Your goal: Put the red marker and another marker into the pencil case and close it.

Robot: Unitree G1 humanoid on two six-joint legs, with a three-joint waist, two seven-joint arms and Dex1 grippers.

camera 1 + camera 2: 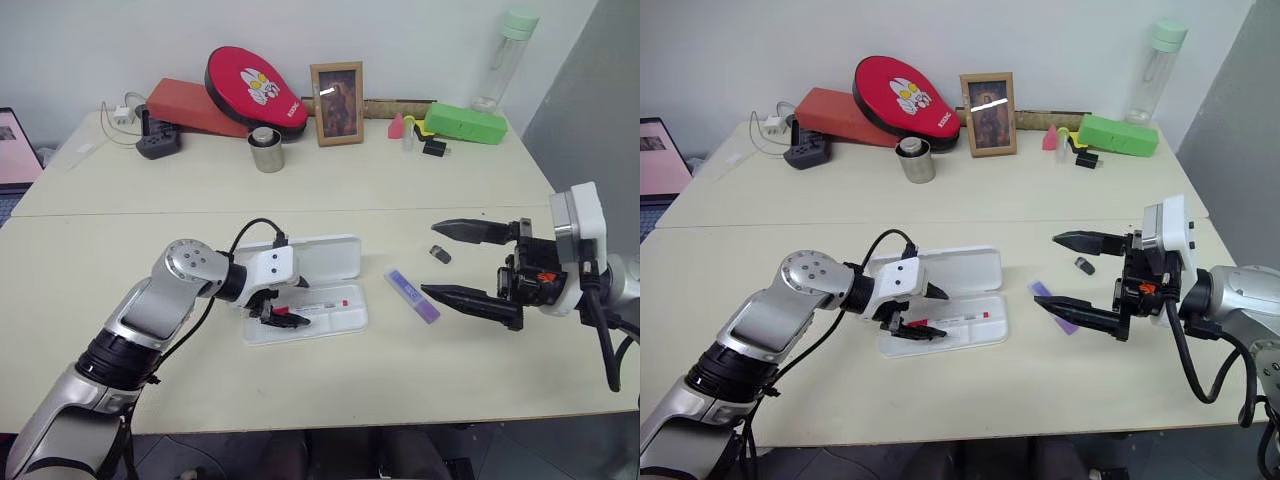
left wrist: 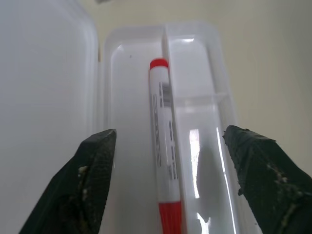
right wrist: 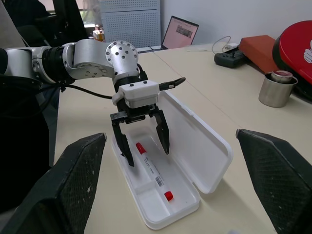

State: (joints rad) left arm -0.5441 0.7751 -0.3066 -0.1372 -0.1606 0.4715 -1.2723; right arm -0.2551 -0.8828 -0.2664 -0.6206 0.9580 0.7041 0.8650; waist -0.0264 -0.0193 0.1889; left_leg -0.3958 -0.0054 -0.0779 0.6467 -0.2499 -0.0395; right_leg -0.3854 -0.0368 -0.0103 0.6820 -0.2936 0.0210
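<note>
The white pencil case (image 1: pixel 335 258) lies open on the near table, lid flat behind the tray. The red marker (image 2: pixel 163 146) lies lengthwise in the tray beside the inner divider. My left gripper (image 1: pixel 276 316) hovers over the tray's left end, open, its fingers (image 2: pixel 92 180) straddling the marker without touching it. The right wrist view shows the same: left gripper (image 3: pixel 148 156) spread above the red marker (image 3: pixel 153 173). A short purple marker (image 1: pixel 412 296) rests on the table right of the case. My right gripper (image 1: pixel 430 260) hangs open and empty above it, pointing left.
A small dark grey piece (image 1: pixel 440 254) lies near the purple marker. Along the back of the far table stand a steel cup (image 1: pixel 266 150), a photo frame (image 1: pixel 337 103), a red pad (image 1: pixel 255 88), a green box (image 1: pixel 465 123) and a bottle (image 1: pixel 505 55). A laptop (image 1: pixel 15 150) sits far left.
</note>
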